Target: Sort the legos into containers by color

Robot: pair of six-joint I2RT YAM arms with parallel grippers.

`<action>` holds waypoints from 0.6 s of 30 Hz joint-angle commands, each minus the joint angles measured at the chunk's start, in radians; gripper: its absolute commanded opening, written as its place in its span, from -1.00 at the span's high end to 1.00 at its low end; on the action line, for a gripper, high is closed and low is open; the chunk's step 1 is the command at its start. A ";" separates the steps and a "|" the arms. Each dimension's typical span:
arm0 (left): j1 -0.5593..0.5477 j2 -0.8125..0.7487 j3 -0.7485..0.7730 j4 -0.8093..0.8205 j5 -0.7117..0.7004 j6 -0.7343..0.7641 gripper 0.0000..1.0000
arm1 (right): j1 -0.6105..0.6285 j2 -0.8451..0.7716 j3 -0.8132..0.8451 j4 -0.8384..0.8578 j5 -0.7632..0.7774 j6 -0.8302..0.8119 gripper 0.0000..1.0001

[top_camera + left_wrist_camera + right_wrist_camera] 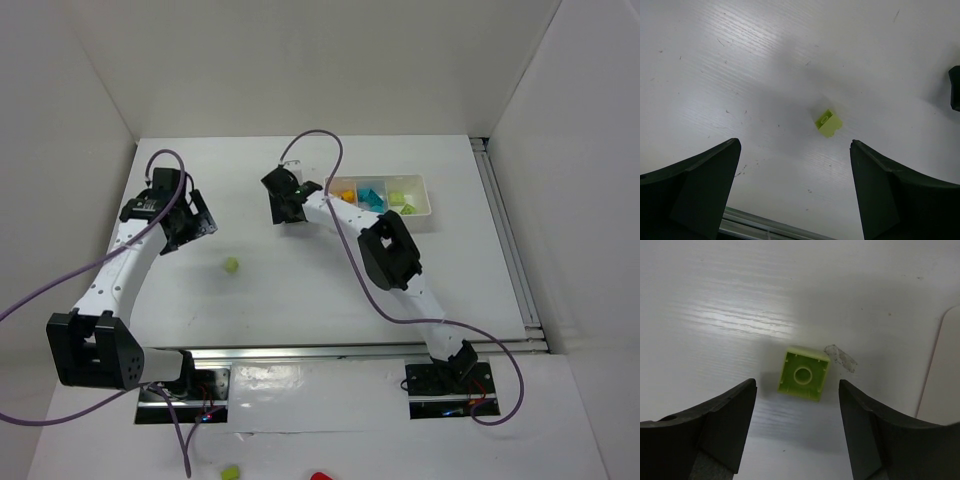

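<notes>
Right gripper hanging over the table, fingers standing apart, clamping nothing. Lime brick lying between them at frame centre, touching neither finger. It is lying upside down, hollow underside facing up with a round tube in the middle. Footprint is square, so no long axis; edges sitting turned slightly clockwise from the frame edges. Colour is showing pale lime green.

Left gripper also gaping wide, holding nothing. Second lime brick sitting just above the gap, right of centre, set cornerwise, ringed face looking toward upper left.

In the top view the tray is lying right of upper centre, holding orange pieces, cyan pieces and lime pieces, left to right.
</notes>
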 commanded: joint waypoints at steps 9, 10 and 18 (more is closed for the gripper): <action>0.018 -0.040 -0.001 0.016 0.014 0.022 -1.00 | 0.001 0.011 0.063 0.019 0.028 0.025 0.19; 0.018 -0.040 -0.001 0.016 0.014 0.022 -1.00 | 0.001 -0.007 0.048 0.019 0.042 0.013 0.33; 0.018 -0.040 -0.001 0.034 0.023 0.022 -1.00 | 0.001 -0.342 -0.092 0.126 0.100 -0.075 0.40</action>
